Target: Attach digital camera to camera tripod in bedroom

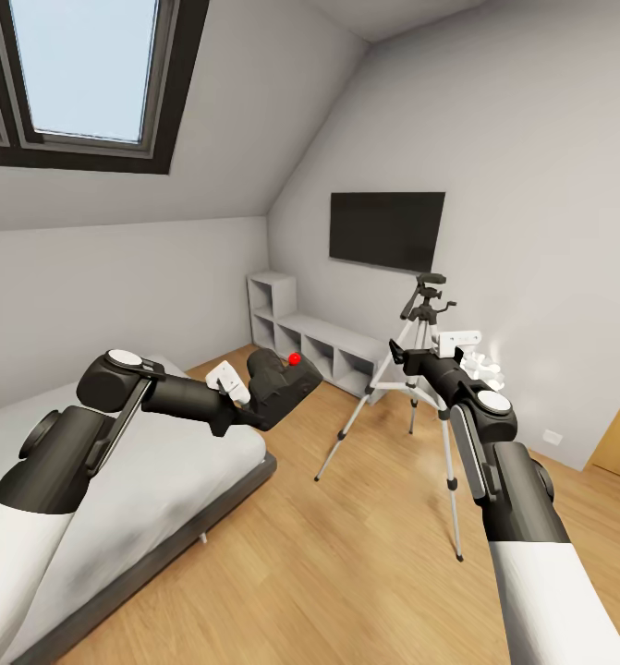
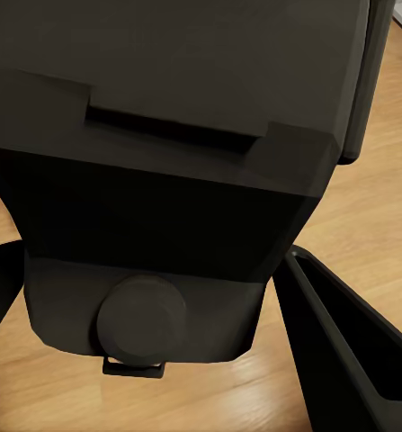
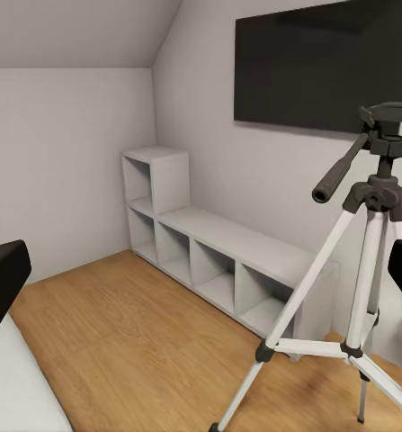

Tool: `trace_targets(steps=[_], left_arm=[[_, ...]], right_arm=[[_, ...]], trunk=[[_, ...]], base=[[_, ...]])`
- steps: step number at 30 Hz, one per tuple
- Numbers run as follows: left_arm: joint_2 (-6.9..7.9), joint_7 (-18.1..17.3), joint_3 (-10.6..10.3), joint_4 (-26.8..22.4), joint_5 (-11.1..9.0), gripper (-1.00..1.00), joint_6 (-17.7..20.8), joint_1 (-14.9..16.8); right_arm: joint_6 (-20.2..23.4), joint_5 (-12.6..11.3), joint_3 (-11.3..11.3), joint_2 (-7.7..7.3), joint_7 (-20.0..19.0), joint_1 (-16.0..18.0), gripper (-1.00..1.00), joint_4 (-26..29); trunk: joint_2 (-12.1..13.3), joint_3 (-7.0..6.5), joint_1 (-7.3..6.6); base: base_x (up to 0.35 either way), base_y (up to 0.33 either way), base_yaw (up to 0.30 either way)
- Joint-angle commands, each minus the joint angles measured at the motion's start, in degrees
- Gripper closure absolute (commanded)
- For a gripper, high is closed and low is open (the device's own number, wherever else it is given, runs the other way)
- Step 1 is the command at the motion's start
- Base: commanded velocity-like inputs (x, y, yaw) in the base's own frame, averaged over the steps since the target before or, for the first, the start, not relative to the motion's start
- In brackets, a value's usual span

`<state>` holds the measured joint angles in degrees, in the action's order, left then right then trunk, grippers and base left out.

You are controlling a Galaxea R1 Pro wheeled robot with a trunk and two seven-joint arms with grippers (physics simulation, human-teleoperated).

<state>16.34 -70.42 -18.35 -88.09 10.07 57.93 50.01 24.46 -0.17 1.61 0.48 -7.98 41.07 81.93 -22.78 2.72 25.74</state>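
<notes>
Holding the small chunky black digital camera [image 1: 280,386] with the red dot on top, the left pincer [image 1: 254,399] has it up in the air over the corner of the grey-framed bed with the white mattress [image 1: 162,480], well apart from the tall silver-legged camera tripod [image 1: 419,369]. In the left wrist view the camera's body [image 2: 183,162] sits right between the dark fingers [image 2: 344,351], so that pincer is pinching the camera. It looks rigid and fairly light, but probably smooth and a bit slippery, so I'd keep the grip on the flat body sides, away from the lens. The right pincer [image 1: 398,353] hovers near the tripod; looks spread with nothing in it. The tripod's black pan head [image 3: 385,148] stands bare, by the grey cubby shelf [image 3: 209,243].
</notes>
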Motion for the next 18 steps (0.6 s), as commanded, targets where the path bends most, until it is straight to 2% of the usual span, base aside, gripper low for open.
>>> trace_targets(steps=[1,4,11,18], left_arm=[[0.00,-0.58,-0.02,-0.06,0.56,1.00,0.43,0.08],[0.01,-0.58,-0.02,-0.06,0.56,1.00,0.43,0.08],[-0.01,-0.60,-0.02,-0.06,0.56,1.00,0.45,0.08],[-0.01,-0.60,-0.02,-0.06,0.56,1.00,0.44,0.08]], right_arm=[[0.33,-0.01,0.15,0.05,-0.37,0.06,-1.00,0.07],[0.33,-0.01,0.15,0.05,-0.37,0.06,-1.00,0.07],[0.33,-0.01,0.15,0.05,-0.37,0.06,-1.00,0.07],[0.33,-0.01,0.15,0.05,-0.37,0.06,-1.00,0.07]], trunk=[[-0.14,0.14,0.04],[-0.14,0.14,0.04],[-0.14,0.14,0.04],[-0.14,0.14,0.04]], base=[[0.000,0.000,0.000],[0.003,0.000,0.000],[0.155,0.001,0.000],[0.275,0.058,0.000]])
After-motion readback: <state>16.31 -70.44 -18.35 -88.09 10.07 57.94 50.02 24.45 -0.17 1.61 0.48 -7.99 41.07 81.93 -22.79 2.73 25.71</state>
